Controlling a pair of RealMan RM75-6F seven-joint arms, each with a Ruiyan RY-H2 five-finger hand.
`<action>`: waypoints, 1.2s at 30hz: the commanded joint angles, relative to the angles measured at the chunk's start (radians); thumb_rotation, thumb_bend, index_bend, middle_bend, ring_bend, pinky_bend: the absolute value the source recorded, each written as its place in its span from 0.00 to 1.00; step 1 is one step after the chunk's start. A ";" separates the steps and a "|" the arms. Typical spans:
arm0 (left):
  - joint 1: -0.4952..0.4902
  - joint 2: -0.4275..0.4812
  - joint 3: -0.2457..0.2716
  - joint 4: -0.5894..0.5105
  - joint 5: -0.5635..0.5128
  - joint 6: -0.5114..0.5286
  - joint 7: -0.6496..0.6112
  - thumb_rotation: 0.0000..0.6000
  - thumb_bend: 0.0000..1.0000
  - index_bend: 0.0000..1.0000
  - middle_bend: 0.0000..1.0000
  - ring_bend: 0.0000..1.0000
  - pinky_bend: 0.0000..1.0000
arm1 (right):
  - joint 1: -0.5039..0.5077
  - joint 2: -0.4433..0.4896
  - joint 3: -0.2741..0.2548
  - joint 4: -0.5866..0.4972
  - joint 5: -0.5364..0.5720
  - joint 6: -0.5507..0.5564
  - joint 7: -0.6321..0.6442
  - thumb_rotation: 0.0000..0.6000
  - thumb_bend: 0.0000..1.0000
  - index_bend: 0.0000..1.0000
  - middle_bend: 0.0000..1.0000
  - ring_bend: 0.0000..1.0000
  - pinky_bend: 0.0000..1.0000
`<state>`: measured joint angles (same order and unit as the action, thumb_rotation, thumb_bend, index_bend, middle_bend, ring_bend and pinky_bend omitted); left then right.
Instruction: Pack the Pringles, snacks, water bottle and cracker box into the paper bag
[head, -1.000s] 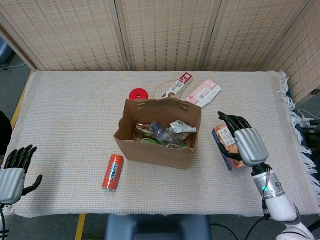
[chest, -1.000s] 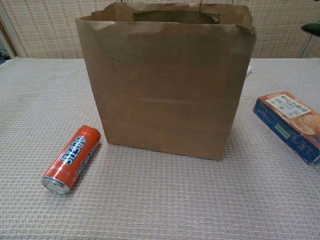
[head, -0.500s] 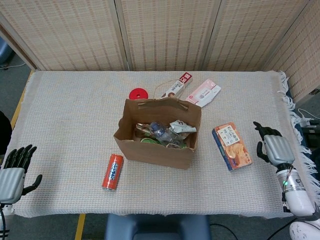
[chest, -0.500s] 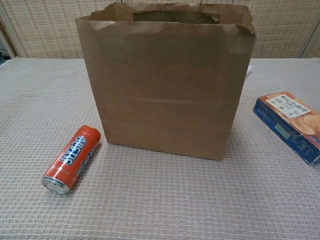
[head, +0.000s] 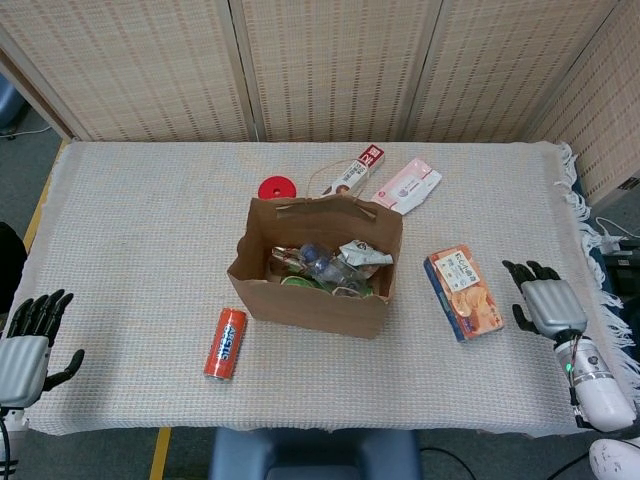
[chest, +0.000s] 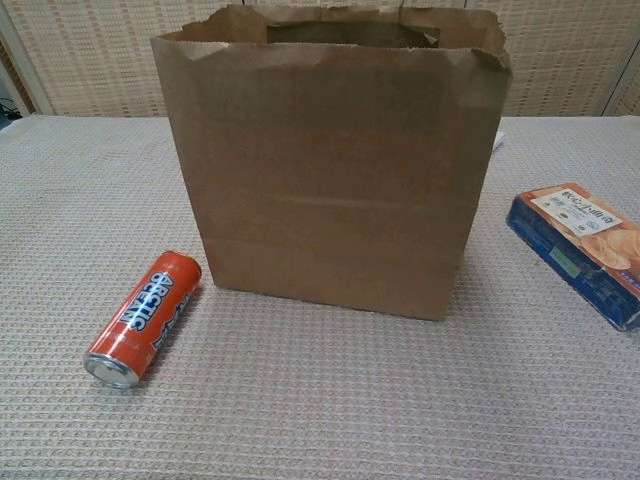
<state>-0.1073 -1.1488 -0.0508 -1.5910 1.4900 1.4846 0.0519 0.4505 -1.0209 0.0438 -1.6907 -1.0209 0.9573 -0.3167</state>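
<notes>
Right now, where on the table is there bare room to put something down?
Bare cloth lies left of the bag, from the red lid to the can, and along the front edge between can and cracker box. Behind the bag it is crowded: two packets lie close together.

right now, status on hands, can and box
Both hands empty: left hand at near-left edge, right hand beside cracker box. Drink can lying left of bag, box right of it. Nothing blocks the bag mouth.
</notes>
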 joint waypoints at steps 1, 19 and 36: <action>0.000 0.000 0.000 0.000 0.000 0.000 0.001 1.00 0.35 0.00 0.00 0.00 0.00 | 0.017 -0.012 -0.043 0.006 0.073 -0.048 -0.091 1.00 0.76 0.00 0.11 0.04 0.17; -0.001 0.001 0.000 -0.001 -0.001 -0.002 -0.001 1.00 0.35 0.00 0.00 0.00 0.00 | 0.123 -0.110 -0.126 0.017 0.308 -0.073 -0.377 1.00 0.78 0.00 0.11 0.04 0.18; -0.001 0.003 0.001 0.000 0.002 -0.003 -0.007 1.00 0.35 0.00 0.00 0.00 0.00 | 0.208 -0.230 -0.131 -0.037 0.350 -0.034 -0.463 1.00 0.78 0.00 0.11 0.04 0.18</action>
<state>-0.1087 -1.1458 -0.0502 -1.5911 1.4915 1.4814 0.0443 0.6535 -1.2455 -0.0892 -1.7242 -0.6701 0.9191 -0.7764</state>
